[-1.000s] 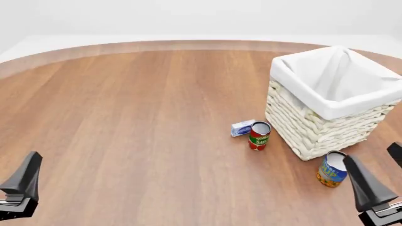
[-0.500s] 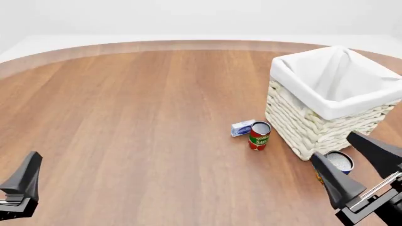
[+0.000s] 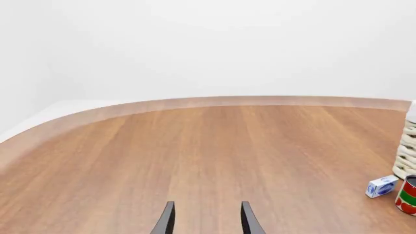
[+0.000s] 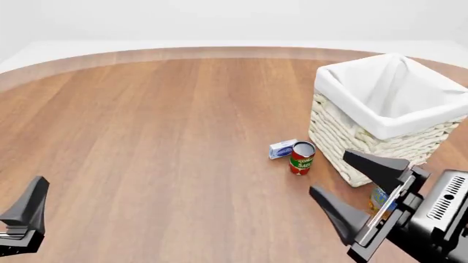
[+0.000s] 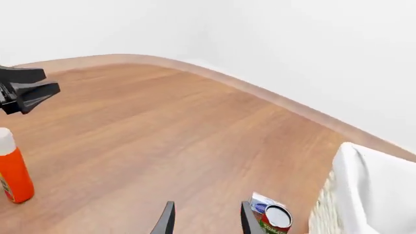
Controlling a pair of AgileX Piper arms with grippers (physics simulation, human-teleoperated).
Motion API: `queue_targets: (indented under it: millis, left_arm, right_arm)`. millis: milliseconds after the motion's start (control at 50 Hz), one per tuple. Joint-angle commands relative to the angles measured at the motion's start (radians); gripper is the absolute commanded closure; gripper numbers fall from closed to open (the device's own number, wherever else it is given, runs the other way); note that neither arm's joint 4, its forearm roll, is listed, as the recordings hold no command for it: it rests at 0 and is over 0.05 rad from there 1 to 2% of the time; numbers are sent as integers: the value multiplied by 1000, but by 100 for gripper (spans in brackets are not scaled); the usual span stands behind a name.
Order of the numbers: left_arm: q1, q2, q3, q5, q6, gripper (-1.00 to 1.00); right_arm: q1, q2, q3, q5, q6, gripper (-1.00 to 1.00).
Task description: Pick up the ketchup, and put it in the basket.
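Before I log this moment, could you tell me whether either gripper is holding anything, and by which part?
Nothing is held. The right gripper is open over bare table, and the left gripper is open too, with only wood between its fingers.

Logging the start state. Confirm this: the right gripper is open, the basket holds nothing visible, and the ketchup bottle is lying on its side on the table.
One thing is wrong: the ketchup bottle stands upright on the table, white cap up, as the right wrist view shows. The rest holds: the right gripper is open, and the basket shows only its white liner.
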Motion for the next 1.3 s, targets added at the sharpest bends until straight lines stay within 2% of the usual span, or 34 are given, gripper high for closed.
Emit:
queue_targets:
  millis: [20,420,520,640,660,700,800,840,1020,1300]
  left_arm:
    - [0,0,0,0,0,-100]
    - [0,0,0,0,0,-100]
    - [0,0,0,0,0,-100]
    - [0,0,0,0,0,-100]
    - [0,0,0,0,0,-100]
    - [0,0,0,0,0,-100]
    - [0,0,0,0,0,-100]
    - [0,0,0,0,0,-100]
    - [0,0,0,0,0,-100]
    - [0,0,0,0,0,-100]
  right_arm:
    - [115,184,-24,-112,-11,-100]
    - [262,433,-99,-267,35,-100]
    - [314,493,-137,-279,87,-100]
    - [337,518,-159,-274,118,-100]
    - [356,537,-173,-266,148,-100]
    - [365,554,-181,-267,167,-100]
    - [387,581,-201,-263,175,-100]
    - [425,630,-231,-262,193,-100]
    - [496,680,-303,-228,241,-100]
    - [548,732,-378,-197,246,-100]
